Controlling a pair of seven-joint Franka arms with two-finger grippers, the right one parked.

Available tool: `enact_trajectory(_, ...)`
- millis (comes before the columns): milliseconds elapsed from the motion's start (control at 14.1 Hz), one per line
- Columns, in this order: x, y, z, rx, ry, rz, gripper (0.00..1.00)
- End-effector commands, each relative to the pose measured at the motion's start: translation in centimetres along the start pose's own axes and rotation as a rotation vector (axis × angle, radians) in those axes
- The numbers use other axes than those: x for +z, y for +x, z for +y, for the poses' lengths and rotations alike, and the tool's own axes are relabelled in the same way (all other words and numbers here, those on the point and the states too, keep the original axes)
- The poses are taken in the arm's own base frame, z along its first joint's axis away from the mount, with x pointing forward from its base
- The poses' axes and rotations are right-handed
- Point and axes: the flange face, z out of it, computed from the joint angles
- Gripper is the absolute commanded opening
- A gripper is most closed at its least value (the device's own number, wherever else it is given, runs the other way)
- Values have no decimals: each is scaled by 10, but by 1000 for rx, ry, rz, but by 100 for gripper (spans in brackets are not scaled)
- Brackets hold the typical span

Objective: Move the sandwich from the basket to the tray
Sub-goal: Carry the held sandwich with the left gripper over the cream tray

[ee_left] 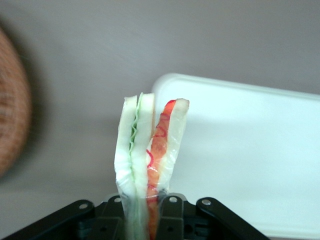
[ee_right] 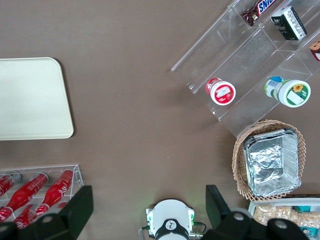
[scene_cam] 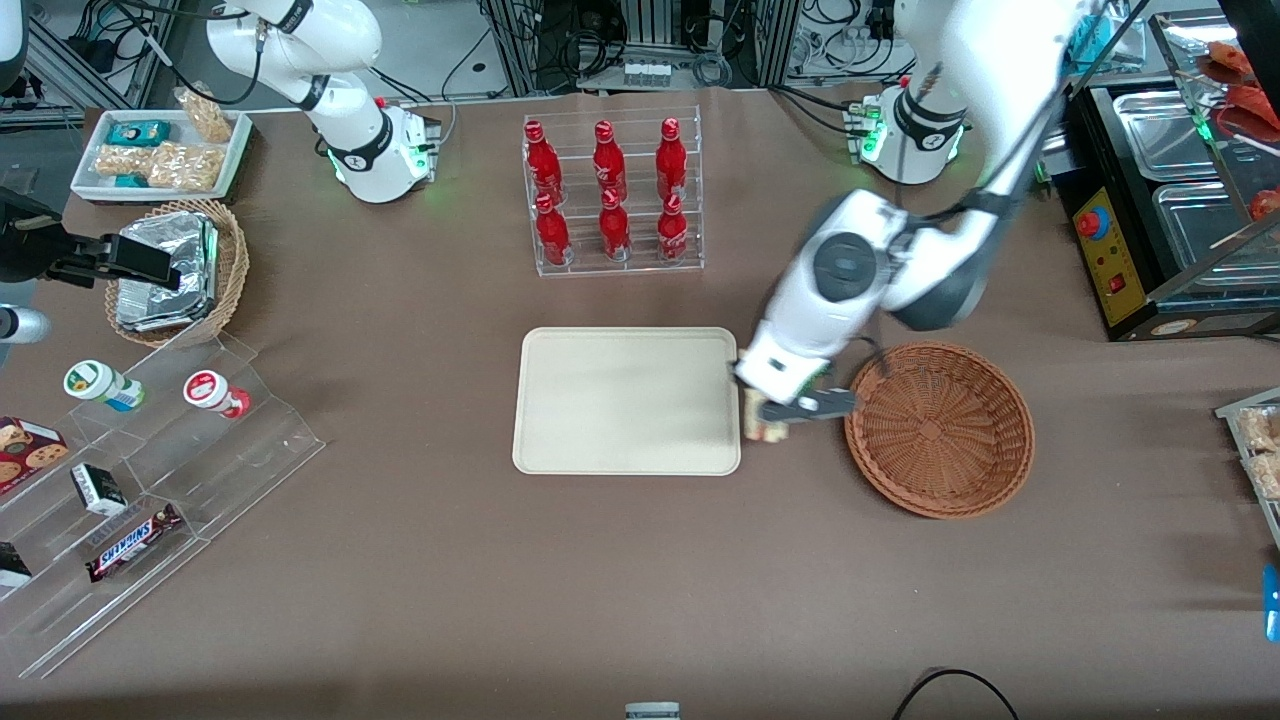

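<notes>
My left gripper (scene_cam: 772, 420) is shut on the sandwich (ee_left: 147, 160), a wrapped wedge of white bread with green, red and orange layers. It hangs above the table in the gap between the reddish-brown wicker basket (scene_cam: 940, 428) and the cream tray (scene_cam: 626, 400), just at the tray's edge. In the front view the sandwich (scene_cam: 763, 418) shows under the wrist. The basket (ee_left: 12, 107) holds nothing that I can see. The tray (ee_left: 250, 150) is bare.
A clear rack of red bottles (scene_cam: 610, 195) stands farther from the front camera than the tray. Toward the parked arm's end sit a tan basket with foil packets (scene_cam: 175, 270), a white snack tray (scene_cam: 160, 150) and clear stepped shelves (scene_cam: 140, 470). A black appliance (scene_cam: 1150, 230) lies toward the working arm's end.
</notes>
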Motion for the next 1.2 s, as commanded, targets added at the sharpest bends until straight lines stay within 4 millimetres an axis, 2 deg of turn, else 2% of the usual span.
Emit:
enact_trajectory(0,21,-11,54,11,4,-9,16)
enact_trajectory(141,41,-22,81,20,30,14,18)
enact_trajectory(354,71,-39,110,42,55,27,20)
enact_trajectory(566,78,-53,136,41,45,29,20)
enact_trajectory(707,83,-55,142,46,52,26,23)
enact_trajectory(778,87,-56,142,47,54,22,34)
enact_trajectory(848,90,-51,138,40,61,24,49)
enact_trajectory(1131,88,-49,138,36,60,30,79)
